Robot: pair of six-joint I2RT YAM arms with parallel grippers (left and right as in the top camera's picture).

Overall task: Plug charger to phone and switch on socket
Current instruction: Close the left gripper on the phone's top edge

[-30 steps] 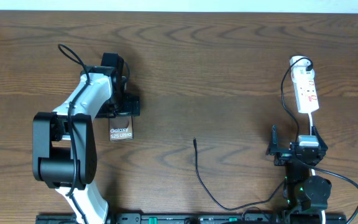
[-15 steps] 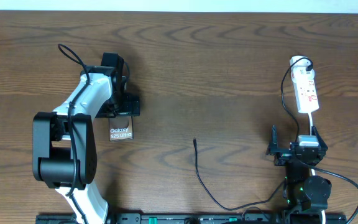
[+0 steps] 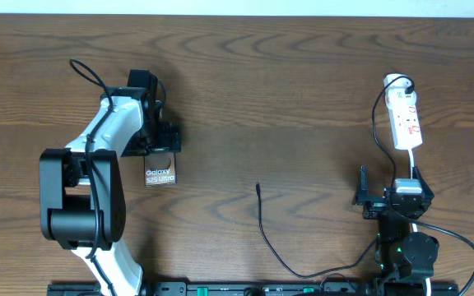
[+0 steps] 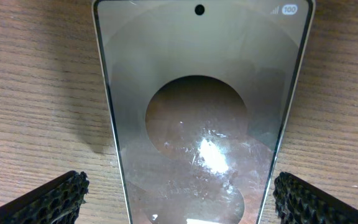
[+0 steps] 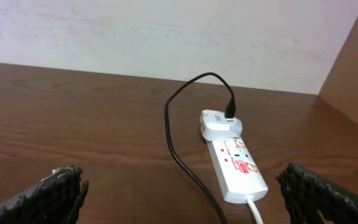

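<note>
The left gripper, jaws spread, is straddling the phone for a grasp, while the right gripper, also spread and empty, is facing the socket, probably needing the charger next.

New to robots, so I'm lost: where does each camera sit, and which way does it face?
Overhead: above the table, facing straight down; shows both arms, phone, charger and socket.
Left wrist: on the left arm, facing down onto the phone; its open jaws in the lower corners.
Right wrist: on the right arm, low, facing along the table at the socket; open jaws likewise.
Shared: overhead and left wrist both see the phone; overhead and right wrist, the socket.
</note>
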